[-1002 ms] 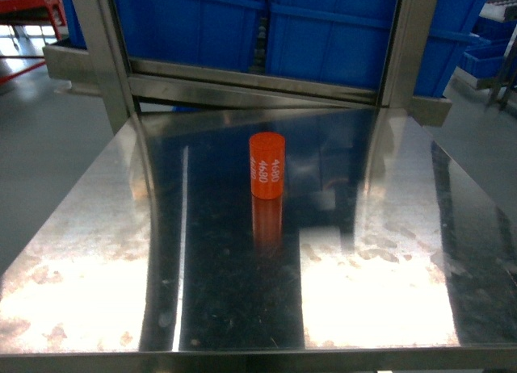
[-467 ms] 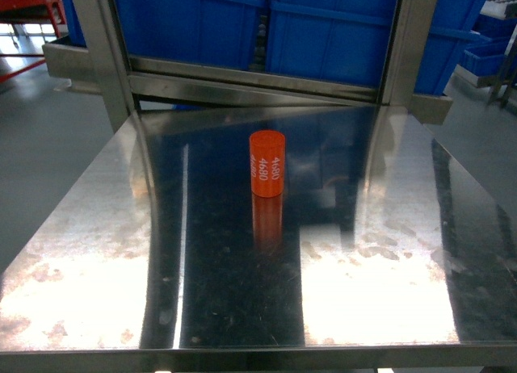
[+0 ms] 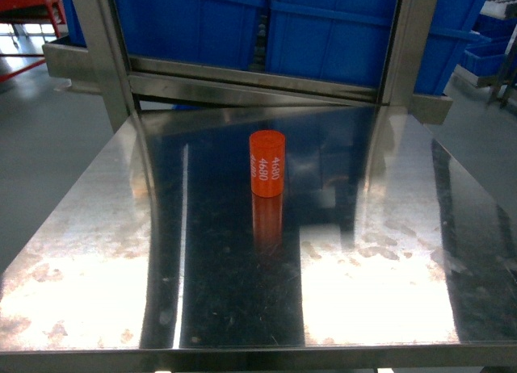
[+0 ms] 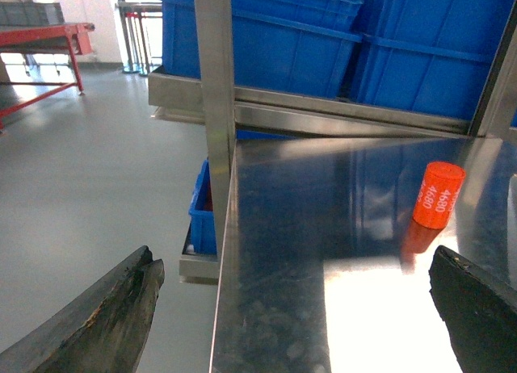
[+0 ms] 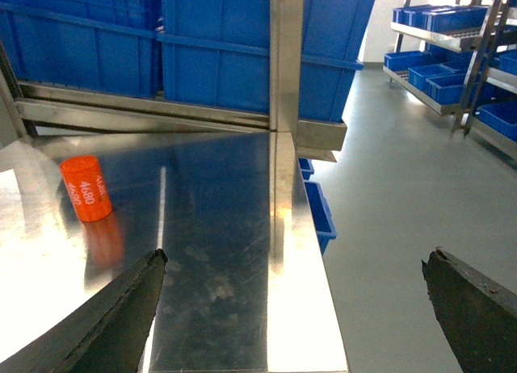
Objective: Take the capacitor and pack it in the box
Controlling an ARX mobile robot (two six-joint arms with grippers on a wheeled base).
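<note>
An orange capacitor (image 3: 266, 164) stood upright near the middle of a polished steel table (image 3: 388, 260), its white "4680" lettering facing the head camera and its reflection stretching toward the table's near edge. Behind the capacitor, beyond the table's far edge, blue plastic bins (image 3: 323, 26) sat on a steel rack (image 3: 242, 82). Neither arm appeared in the head view. The left gripper (image 4: 299, 308) hung over the table's left edge, well apart from the capacitor, its jaws spread wide and holding nothing. The right gripper (image 5: 295, 308) hung over the table's right edge, its jaws likewise wide and holding nothing. More blue bins (image 5: 436, 66) lined shelves across the grey floor (image 5: 388, 195) to the right of the table.
</note>
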